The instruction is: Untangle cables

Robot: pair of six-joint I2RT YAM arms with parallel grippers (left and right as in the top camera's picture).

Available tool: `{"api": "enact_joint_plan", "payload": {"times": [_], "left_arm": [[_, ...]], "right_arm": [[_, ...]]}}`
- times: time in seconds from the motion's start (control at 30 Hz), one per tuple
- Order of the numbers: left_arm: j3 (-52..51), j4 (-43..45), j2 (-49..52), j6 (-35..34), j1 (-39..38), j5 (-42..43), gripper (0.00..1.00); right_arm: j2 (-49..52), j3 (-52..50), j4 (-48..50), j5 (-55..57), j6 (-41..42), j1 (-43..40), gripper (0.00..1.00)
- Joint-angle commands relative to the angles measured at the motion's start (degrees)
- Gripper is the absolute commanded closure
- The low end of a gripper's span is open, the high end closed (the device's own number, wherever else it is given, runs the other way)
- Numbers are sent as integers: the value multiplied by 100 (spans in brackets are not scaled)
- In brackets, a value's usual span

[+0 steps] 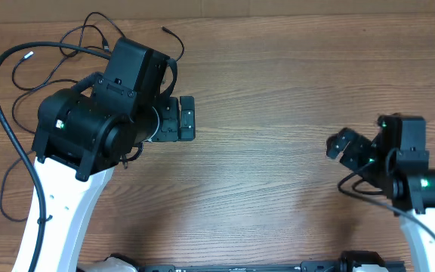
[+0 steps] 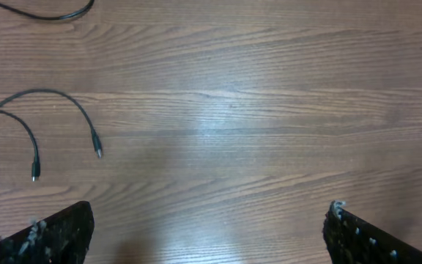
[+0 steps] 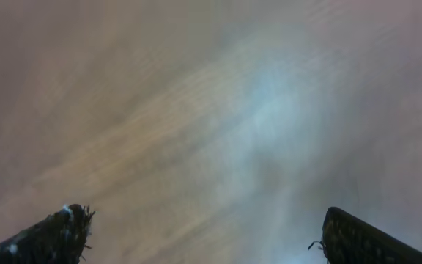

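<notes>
I count two arms on this rig, each with one pair of fingers; the thin black cables [image 1: 89, 34] I cannot count for certain, because they lie looped over one another on the far side of the left arm [image 1: 97, 121] and run partly under it. In the overhead view I pick out two loose ends: a dark plug [image 1: 165, 30] past the arm near the counter's [image 1: 278, 83] far edge, and a silvery tip [image 1: 29, 54] off the arm's outer flank. The left wrist view gives me two small plug ends [image 2: 97, 152] lying apart on bare wood, with another cord [image 2: 57, 15] crossing the corner above them.

The far edge runs just beyond the tangle; on the arm's inner side the wood lies open all the way across to the right fingers [image 1: 346, 149].

The left fingers [image 1: 187, 119] stand spread wide with nothing between them but wood grain; the right fingers are equally wide apart and hold nothing, though their own view is blurred.
</notes>
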Motion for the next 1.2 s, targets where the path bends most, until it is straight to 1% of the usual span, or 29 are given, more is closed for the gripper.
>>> {"api": "enact_joint_plan", "payload": {"times": [0.0, 0.1, 0.17, 0.27, 0.33, 0.37, 0.53, 0.73, 0.97, 1.17], "left_arm": [[70, -4, -59, -76, -9, 11, 0], [70, -4, -59, -76, -7, 13, 0], [70, -4, -59, -76, -7, 13, 0], [72, -4, -59, -76, -7, 13, 0], [72, -2, -59, -76, -7, 13, 0], [70, -4, -59, -76, -7, 13, 0], [70, -4, -59, -76, -7, 13, 0], [70, -4, -59, -76, -7, 13, 1], [70, -4, -59, -76, -7, 13, 0], [70, -4, -59, -76, -7, 13, 0]], "right_arm": [[-592, -555, 601, 20, -24, 37, 0], [-1139, -1067, 1257, -31, -70, 37, 0], [-1554, -1412, 1620, -210, -476, 37, 0], [-2306, -1954, 2135, -649, -1436, 37, 0], [-2745, -2223, 2339, -828, -1790, 37, 0], [-3010, -2369, 2439, -839, -1843, 37, 0], [-4151, -3021, 2769, -831, -1843, -61, 0], [-4992, -3768, 3569, -852, -1845, -234, 0], [-5530, -4592, 4621, -874, -1843, -236, 0], [-5556, -5051, 5224, -844, -1847, -168, 0]]}}
